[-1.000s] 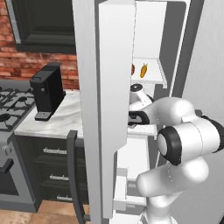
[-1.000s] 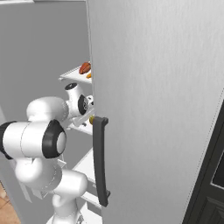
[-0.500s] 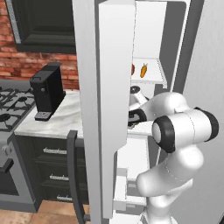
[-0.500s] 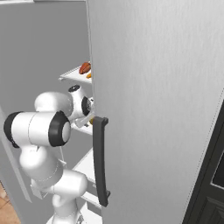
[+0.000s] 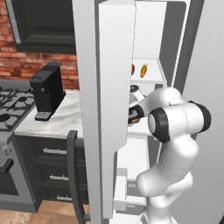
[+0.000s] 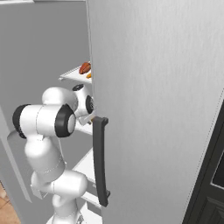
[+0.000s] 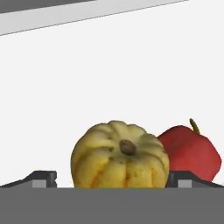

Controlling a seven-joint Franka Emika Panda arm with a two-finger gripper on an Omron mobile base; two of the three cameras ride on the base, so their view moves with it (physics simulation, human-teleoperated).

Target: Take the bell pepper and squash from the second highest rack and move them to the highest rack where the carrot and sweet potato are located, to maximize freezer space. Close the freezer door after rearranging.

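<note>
Nothing moved yet: open pincer is straddling the squash, bell pepper beside it, ungripped

Lighting is bright, flat and even, with no clear source direction. The white inner walls of the tall silver-grey freezer are nearly washed out, and shadows are faint. The ribbed yellow squash and the glossy red bell pepper show soft shading, no glare. Edges look slightly soft and pixelated; no lens distortion appears.
</note>
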